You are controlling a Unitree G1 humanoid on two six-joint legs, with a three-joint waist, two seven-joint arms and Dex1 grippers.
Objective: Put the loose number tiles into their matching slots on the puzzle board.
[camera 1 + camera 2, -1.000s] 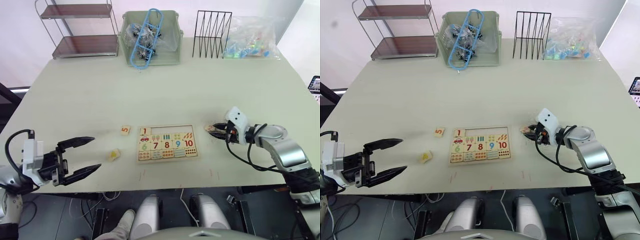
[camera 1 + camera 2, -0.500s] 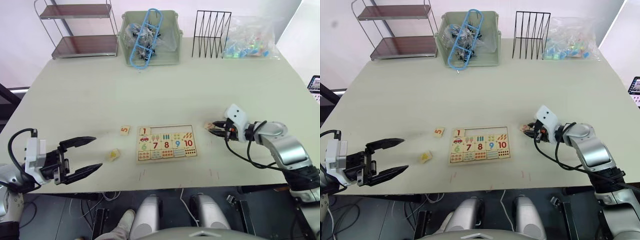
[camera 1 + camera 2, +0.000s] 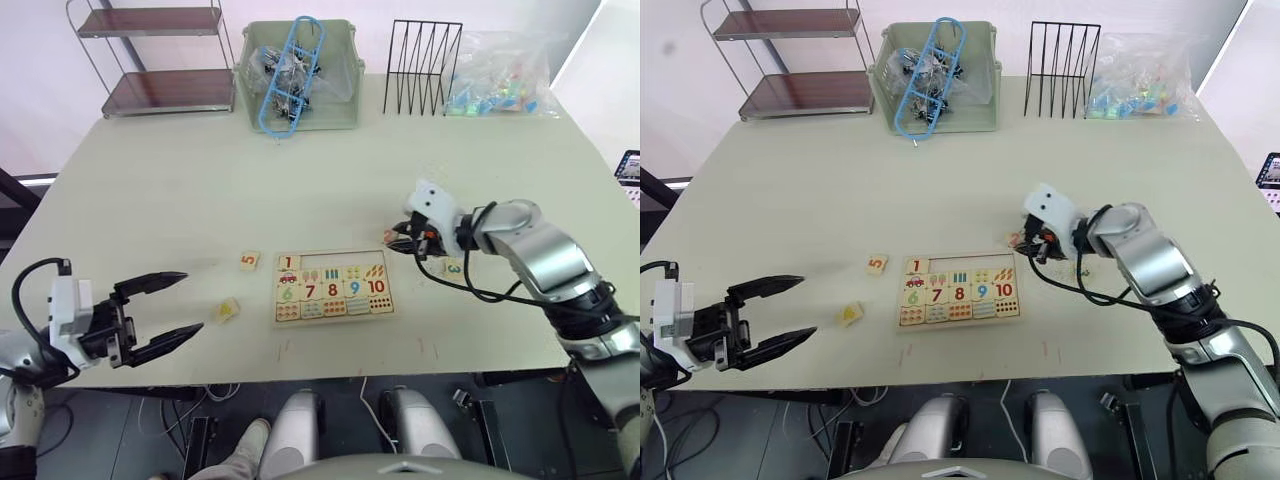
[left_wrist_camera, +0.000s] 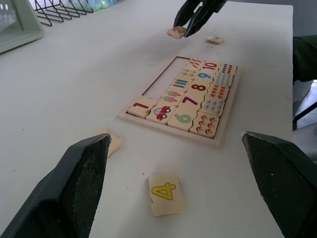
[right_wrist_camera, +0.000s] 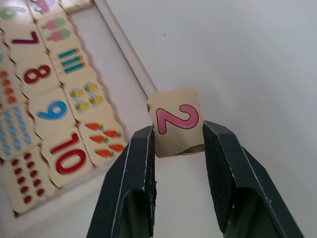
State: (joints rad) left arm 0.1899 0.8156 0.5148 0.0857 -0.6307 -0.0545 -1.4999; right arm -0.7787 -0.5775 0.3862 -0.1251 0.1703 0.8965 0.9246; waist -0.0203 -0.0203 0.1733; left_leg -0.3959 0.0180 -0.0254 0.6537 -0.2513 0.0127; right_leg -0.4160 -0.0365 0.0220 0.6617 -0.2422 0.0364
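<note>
The puzzle board (image 3: 335, 285) lies flat near the table's front, with tile 1 (image 3: 289, 262) seated at the left end of its upper row. The other slots (image 3: 345, 258) there are bare wood. My right gripper (image 3: 394, 240) hovers just off the board's far right corner, shut on the pink 2 tile (image 5: 176, 121). A green 3 tile (image 3: 453, 266) rests on the table right of the board. The orange 5 tile (image 3: 250, 260) and yellow 4 tile (image 3: 229, 310) lie left of it. My left gripper (image 3: 190, 302) is open, left of the 4 tile.
Along the far edge stand a two-tier metal shelf (image 3: 160, 60), a green bin (image 3: 300, 75) with a blue frame in it, a black wire rack (image 3: 425, 65) and a clear bag (image 3: 500, 75) of coloured pieces. The table's front edge runs just below the board.
My right gripper has lifted the 2 tile and carried it left towards the board's upper right corner, leaving the 3 tile on the table. The left gripper has barely moved.
</note>
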